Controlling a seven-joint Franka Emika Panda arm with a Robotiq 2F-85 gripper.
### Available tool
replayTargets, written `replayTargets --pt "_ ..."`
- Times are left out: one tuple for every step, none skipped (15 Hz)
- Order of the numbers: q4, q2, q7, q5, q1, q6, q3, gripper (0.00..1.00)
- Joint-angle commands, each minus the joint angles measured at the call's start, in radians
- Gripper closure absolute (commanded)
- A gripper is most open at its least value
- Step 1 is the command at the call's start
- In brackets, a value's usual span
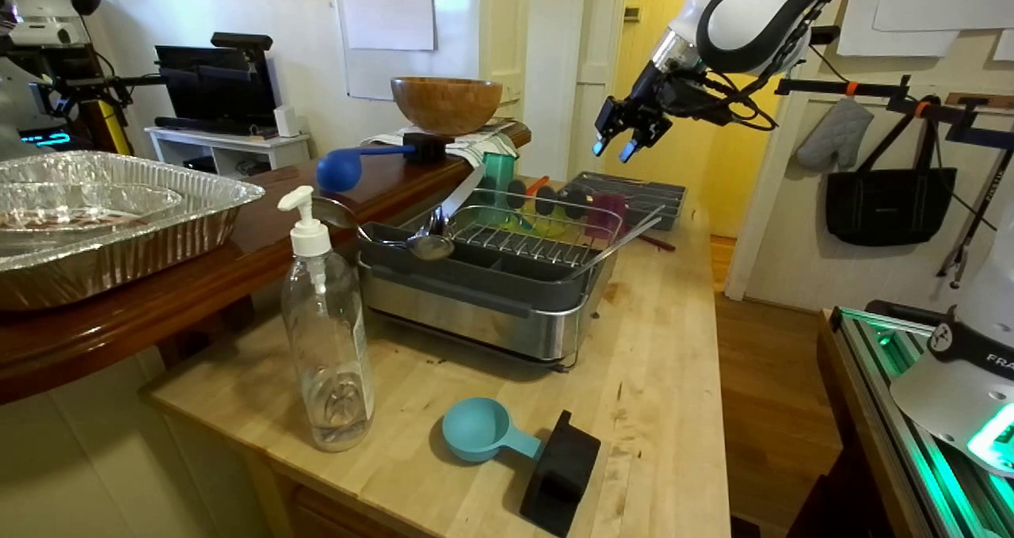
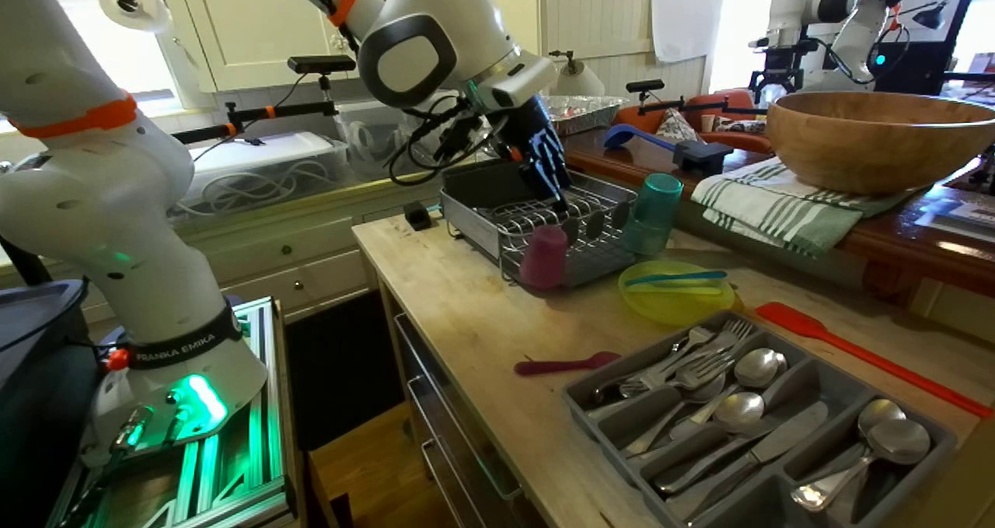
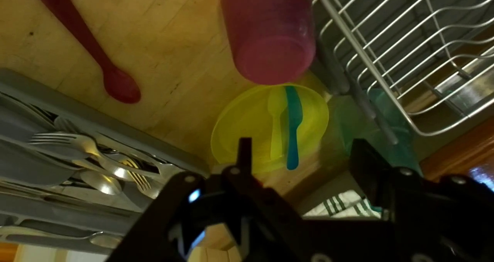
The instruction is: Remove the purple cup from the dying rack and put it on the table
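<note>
Purple and upturned, the cup (image 2: 544, 257) is resting at the end of the drying rack (image 1: 475, 320), below the gripper (image 1: 612, 150), its jaws standing apart. Under them, a green tumbler (image 2: 653, 217) and yellow plate (image 3: 247, 119) are sitting near it; open tabletop (image 3: 173, 53) with a maroon spoon (image 3: 87, 38) is stretching toward the cutlery tray (image 3: 77, 110).

Landmark: dish rack (image 1: 475, 316). In an exterior view, camera sits off the rack's pump bottle (image 1: 329, 364) side, bottle nearest, rack at middle distance; looks slightly down, lengthwise along the table (image 1: 665, 379). In an exterior view, camera sits off the rack's opposite side, cutlery tray (image 2: 836, 388) nearest, facing back toward the rack, angled down. Both exterior views share the wooden bowl (image 1: 447, 106). Wrist view: close, looking down on table just beside the rack; rack, cutlery tray, purple cup (image 3: 270, 30) shared with both exterior views.
</note>
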Motion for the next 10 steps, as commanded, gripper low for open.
replayTargets --pt "0.005 -0.022 -0.019 0.009 0.008 -0.059 -0.013 0.08" --pt "0.003 -0.015 -0.026 0.012 0.011 -0.072 -0.015 0.07" --pt "0.002 -0.01 -0.025 0.004 0.008 -0.08 -0.014 0.02" --pt "0.005 0.002 -0.031 0.006 0.01 -0.097 -0.016 0.0" --pt "0.007 0.011 -0.051 0.02 0.018 -0.112 -0.023 0.0" --pt "0.009 0.021 -0.053 0.017 0.017 -0.124 -0.023 0.0" --pt "0.012 0.032 -0.06 0.016 0.017 -0.133 -0.025 0.0" --pt "0.015 0.042 -0.068 0.017 0.018 -0.145 -0.027 0.0" --pt "0.017 0.054 -0.068 0.012 0.016 -0.143 -0.027 0.0" --pt "0.019 0.071 -0.074 0.02 0.02 -0.136 -0.029 0.0"
